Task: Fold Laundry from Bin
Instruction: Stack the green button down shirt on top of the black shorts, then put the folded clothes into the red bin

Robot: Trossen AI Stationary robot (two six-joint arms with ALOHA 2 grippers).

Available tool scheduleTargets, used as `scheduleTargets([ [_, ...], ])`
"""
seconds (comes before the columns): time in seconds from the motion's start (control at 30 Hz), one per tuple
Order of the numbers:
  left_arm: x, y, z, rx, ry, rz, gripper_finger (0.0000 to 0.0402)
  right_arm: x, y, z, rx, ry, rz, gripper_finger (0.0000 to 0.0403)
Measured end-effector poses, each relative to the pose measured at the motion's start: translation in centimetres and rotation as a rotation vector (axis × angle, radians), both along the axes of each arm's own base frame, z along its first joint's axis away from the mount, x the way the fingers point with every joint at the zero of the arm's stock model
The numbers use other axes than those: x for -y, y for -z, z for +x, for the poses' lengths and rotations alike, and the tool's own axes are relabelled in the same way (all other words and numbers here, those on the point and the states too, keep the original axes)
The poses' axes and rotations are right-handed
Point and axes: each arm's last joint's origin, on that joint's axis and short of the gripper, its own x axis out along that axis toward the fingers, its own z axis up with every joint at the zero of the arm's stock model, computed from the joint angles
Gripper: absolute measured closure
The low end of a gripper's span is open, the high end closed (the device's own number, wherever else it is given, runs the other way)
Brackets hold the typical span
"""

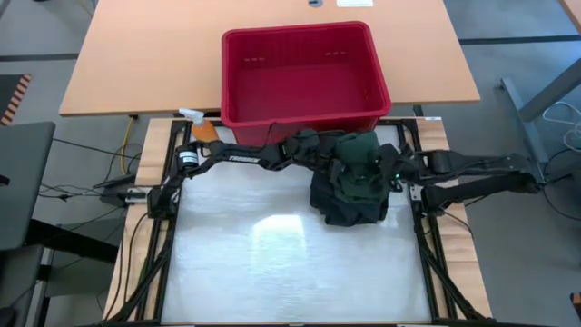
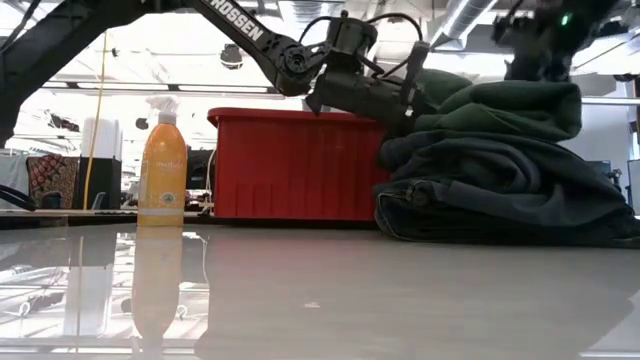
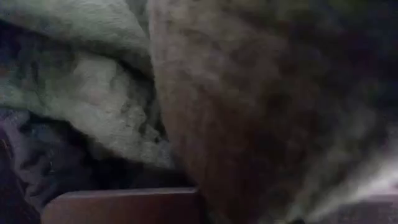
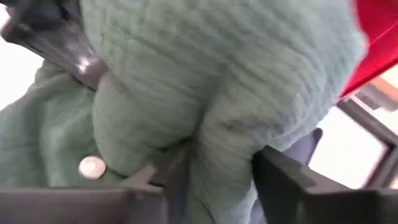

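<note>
Right gripper (image 1: pixel 392 174): sat at the right edge of the garment pile, right of centre in the high view; in its own wrist view the dark fingers (image 4: pixel 292 186) stood apart with a fold of green waffle-knit cloth (image 4: pixel 211 106) bulging between them, and whether they pinched it cannot be told.
Left gripper (image 1: pixel 313 156): reached from the left of the frame across the front of the bin to the pile's upper left edge, fingers pressed together; in the low view it was buried in the top of the heap, and whether cloth was caught between them could not be seen.
Laundry (image 1: pixel 354 177): a bunched pile of dark green and black garments on the white table top (image 1: pixel 272 263), just below the bin's front wall, right of centre; in the low view the green piece lay on top of darker folds at the right.
Bin (image 1: pixel 304 77): red ribbed tub at upper centre of the high view, straddling the wooden table and the work surface; nothing showed inside it.
Spray bottle (image 2: pixel 163 165): orange, upright, left of the bin in the low view, well apart from the pile.
Button (image 4: pixel 91 167): small, pale, on the green cloth in the right wrist view.
</note>
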Motion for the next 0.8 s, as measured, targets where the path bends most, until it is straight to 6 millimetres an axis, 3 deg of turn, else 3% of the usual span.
scheduleTargets([
  [0.2, -0.6, -0.1, -0.2, 0.007, 0.058, 0.002, 0.0384, -0.1, -4.8, -2.2, -0.070, -0.017, 0.009, 0.0154],
  [0.33, -1.3, -0.1, -0.4, 0.008, 0.075, -0.002, 0.0383, -0.1, -7.0, -3.5, -0.027, 0.007, -0.011, 0.0148],
  [0.43, -2.0, -0.2, -0.6, 0.011, 0.087, -0.007, 0.0382, -0.4, -7.4, -3.2, 0.097, -0.014, -0.089, 0.0151],
  [0.53, -2.5, -0.4, -0.8, 0.049, 0.126, 0.024, 0.0377, -0.9, -5.9, -1.8, 0.240, -0.053, -0.190, 0.0160],
  [0.73, -2.8, -0.5, -0.9, 0.057, 0.133, 0.065, 0.0331, -1.3, 1.9, 1.7, 0.409, 0.031, -0.351, 0.0188],
  [0.8, -2.8, -0.4, -0.9, 0.053, 0.148, 0.069, 0.0314, -1.0, 3.6, 2.4, 0.505, 0.067, -0.371, 0.0198],
])
